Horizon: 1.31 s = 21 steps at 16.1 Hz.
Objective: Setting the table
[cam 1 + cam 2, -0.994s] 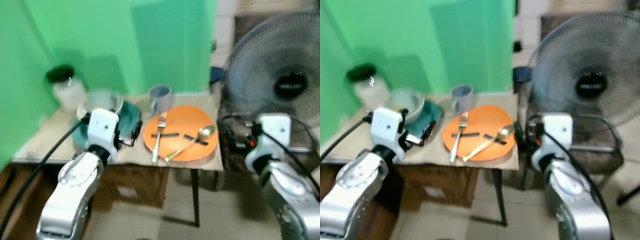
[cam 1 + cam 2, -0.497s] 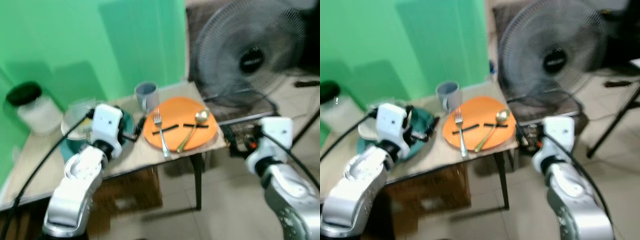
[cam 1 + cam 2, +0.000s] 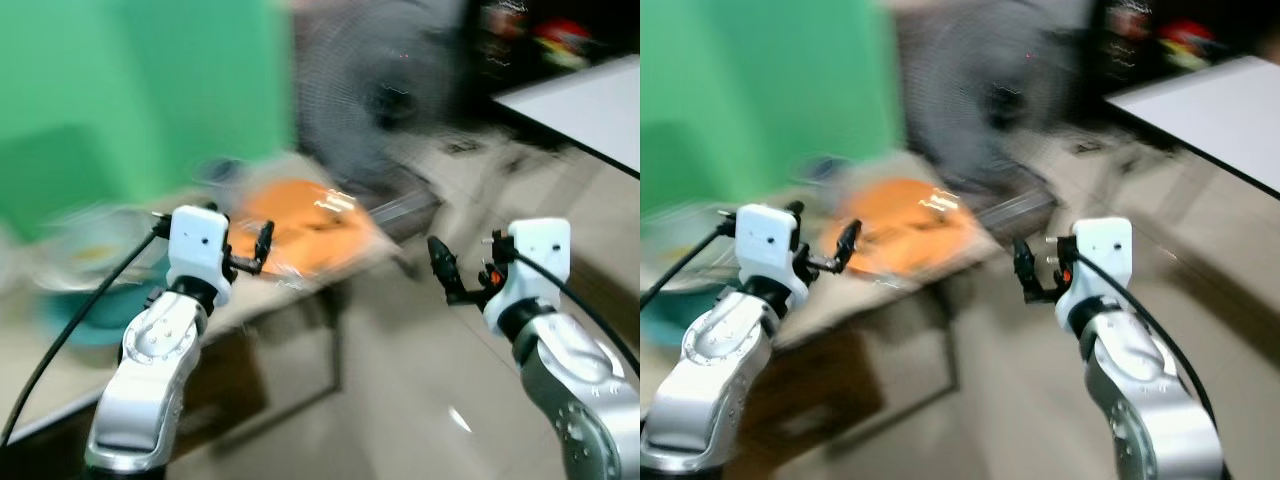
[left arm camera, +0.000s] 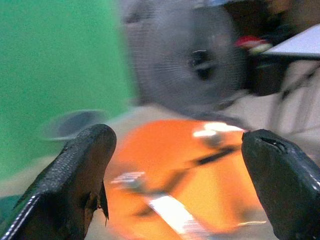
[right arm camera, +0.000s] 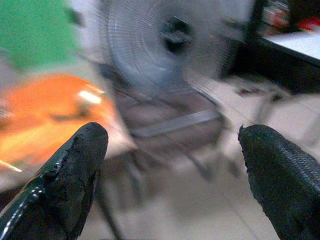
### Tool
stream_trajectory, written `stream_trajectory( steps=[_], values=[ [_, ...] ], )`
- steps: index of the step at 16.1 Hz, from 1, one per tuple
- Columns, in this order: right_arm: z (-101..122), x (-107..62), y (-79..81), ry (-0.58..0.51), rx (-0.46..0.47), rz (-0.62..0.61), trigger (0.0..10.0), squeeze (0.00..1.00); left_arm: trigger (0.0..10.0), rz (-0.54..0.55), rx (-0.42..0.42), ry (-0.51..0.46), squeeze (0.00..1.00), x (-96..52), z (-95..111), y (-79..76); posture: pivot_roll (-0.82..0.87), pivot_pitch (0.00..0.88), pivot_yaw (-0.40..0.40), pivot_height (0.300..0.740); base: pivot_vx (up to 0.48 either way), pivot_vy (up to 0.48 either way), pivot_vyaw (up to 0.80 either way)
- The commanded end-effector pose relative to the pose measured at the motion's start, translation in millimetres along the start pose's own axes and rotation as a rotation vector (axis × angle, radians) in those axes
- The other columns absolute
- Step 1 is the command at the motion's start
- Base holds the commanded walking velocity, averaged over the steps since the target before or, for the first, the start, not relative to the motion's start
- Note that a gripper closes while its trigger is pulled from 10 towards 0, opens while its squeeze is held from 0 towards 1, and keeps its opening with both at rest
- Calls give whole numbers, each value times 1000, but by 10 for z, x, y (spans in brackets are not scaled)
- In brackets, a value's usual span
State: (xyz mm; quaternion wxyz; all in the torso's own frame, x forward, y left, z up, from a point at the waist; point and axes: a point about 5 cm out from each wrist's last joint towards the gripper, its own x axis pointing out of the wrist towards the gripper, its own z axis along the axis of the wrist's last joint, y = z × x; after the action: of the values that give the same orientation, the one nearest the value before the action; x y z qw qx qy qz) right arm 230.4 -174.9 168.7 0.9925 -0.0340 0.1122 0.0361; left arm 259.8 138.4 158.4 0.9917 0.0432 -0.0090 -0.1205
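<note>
The picture is blurred by motion. An orange plate (image 3: 305,225) lies on the small table (image 3: 250,300), with a fork (image 4: 167,212) and a spoon (image 4: 212,131) on it as bright smears. A grey mug (image 4: 75,122) stands behind the plate. My left gripper (image 3: 258,248) hovers open just in front of the plate, holding nothing; its fingers (image 4: 82,165) are spread wide. My right gripper (image 3: 447,275) is open and empty too, out over the floor to the right of the table.
A big standing fan (image 3: 380,95) is right behind the table. A teal plate with a pale bowl (image 3: 70,295) on it blurs at the table's left. A white tabletop (image 3: 585,100) and dark shelves are at the far right. Tiled floor (image 3: 400,400) lies ahead.
The whole picture has slid left and blurred: the camera has swung right. The white tabletop has come into view. Both arms have moved too, grippers still open.
</note>
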Motion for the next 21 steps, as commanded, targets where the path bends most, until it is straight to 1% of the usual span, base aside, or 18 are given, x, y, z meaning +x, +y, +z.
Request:
stream_trajectory(
  steps=[1, 3, 4, 6, 8, 9, 10, 11, 13, 15, 18, 21],
  values=[
    [76, 44, 46, -25, -10, 26, 10000, 1000, 10000, 38, 6, -4, 0, -50, 2, 75, -55, 0, -17, 740, 0, 0, 0],
    [69, 129, 107, -20, -18, 76, 10000, 1000, 10000, 62, 25, -2, 0, -108, -11, 98, -23, 0, -43, 740, 0, 0, 0],
    [65, 181, 168, -22, -12, 118, 10000, 1000, 10000, 80, 43, 8, 0, -136, -15, 142, -2, 0, -52, 740, 0, 0, 0],
    [33, 210, 219, -16, 2, 147, 10000, 1000, 10000, 96, 64, 19, 0, -160, -16, 193, 11, 0, -43, 740, 0, 0, 0],
    [3, 213, 232, -16, 7, 152, 10000, 1000, 10000, 70, 55, 16, 0, -134, -2, 213, -2, 0, -6, 740, 0, 0, 0],
    [0, 212, 232, -16, 8, 153, 10000, 1000, 10000, 63, 53, 19, 0, -129, -5, 210, -7, 0, -3, 740, 0, 0, 0],
    [-2, 221, 236, -19, -4, 155, 10000, 706, 10000, 48, 62, 25, 0, -82, -12, 229, -27, 0, 12, 740, 0, 0, 0],
    [-6, 214, 224, -20, -8, 148, 10000, 0, 10000, 45, 65, 28, 0, -50, -8, 241, -30, 0, 18, 740, 247, 0, 0],
    [-43, 174, 202, -19, 0, 113, 10000, 0, 10000, 36, 49, 18, 0, -25, 21, 247, -42, 0, 30, 740, 321, 0, 0],
    [-90, 115, 194, -18, 0, 93, 10000, 0, 10000, 23, 28, 25, 0, -7, -9, 238, -58, 0, 47, 740, 409, 0, 0],
    [-76, 104, 183, -29, -10, 95, 10000, 0, 10000, 0, 27, 25, 0, 25, -12, 210, -64, 0, 50, 740, 449, 0, 0],
    [-57, 101, 197, -39, -25, 106, 10000, 0, 10000, 0, 25, 24, 0, 13, -9, 229, -66, 0, 50, 740, 456, 0, 0]
  ],
)
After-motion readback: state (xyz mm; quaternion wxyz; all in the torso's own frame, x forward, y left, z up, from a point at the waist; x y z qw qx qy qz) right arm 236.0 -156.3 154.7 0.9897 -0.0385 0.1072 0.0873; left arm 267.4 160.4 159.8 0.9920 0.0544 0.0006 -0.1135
